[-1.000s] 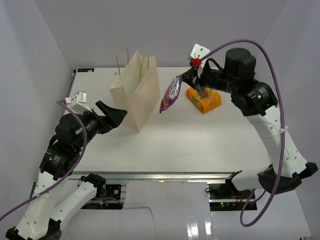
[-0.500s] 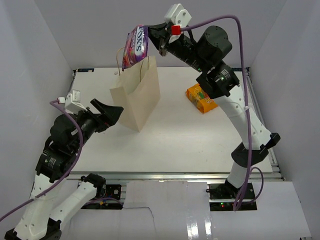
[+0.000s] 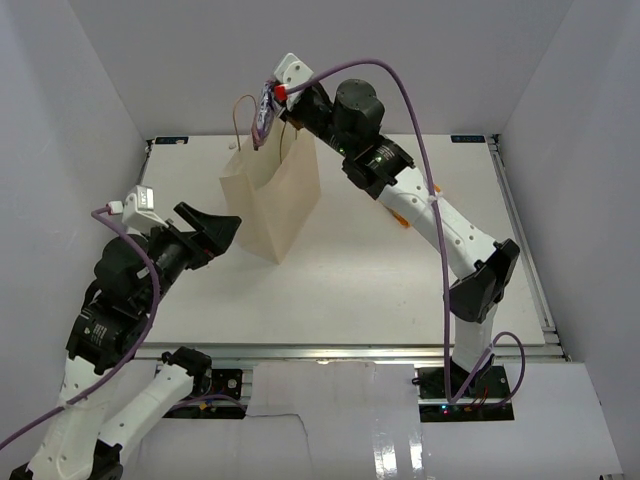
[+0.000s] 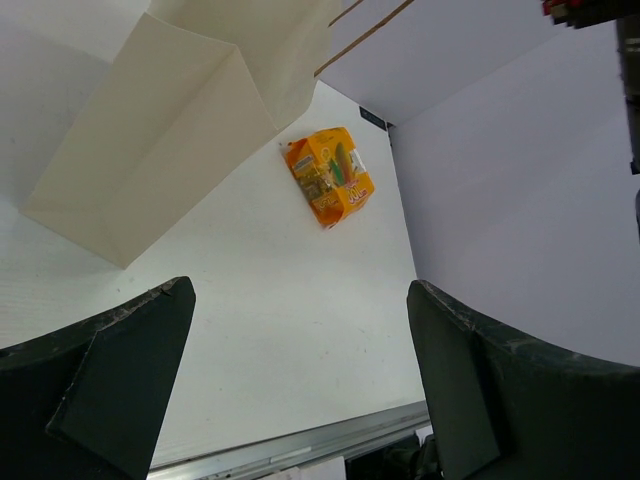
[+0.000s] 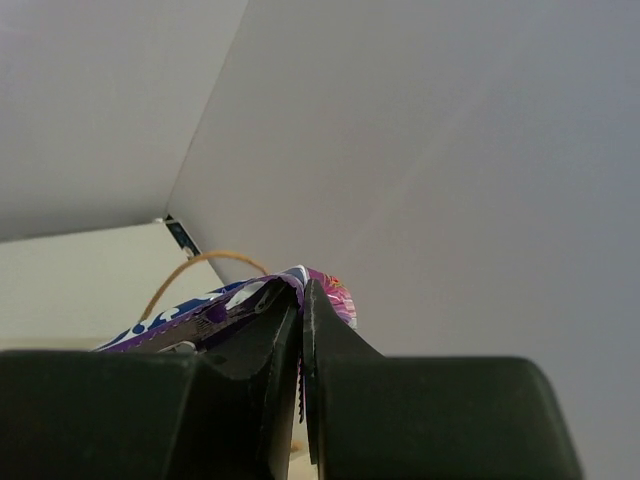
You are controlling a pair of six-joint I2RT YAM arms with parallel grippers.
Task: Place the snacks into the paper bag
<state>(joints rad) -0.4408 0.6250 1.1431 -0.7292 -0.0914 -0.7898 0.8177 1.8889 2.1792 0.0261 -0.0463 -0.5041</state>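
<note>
Right end effector is up high over the bag, clamped tight on the top edge of the purple packet. You can see the jaws pinched flat on the foil in the wrist view, with one loop handle arcing just behind it. The packet hangs long axis down, its lower end pointing into the bag's mouth, between the two handles as far as the top view shows. That's the relation that matters: the opening lies straight below the grip, so the next call looks like a short drop or a plain release. The risk, I'd say, is the packet's tail catching the rim or a handle, since it sits towards the mouth's far side.

Left end effector sits high beside the bag's left face, jaws spread wide, holding nothing, near the paper but apart from it. The orange pack lies flat on the desk to the bag's right, closer to the right arm, waiting its turn.
</note>
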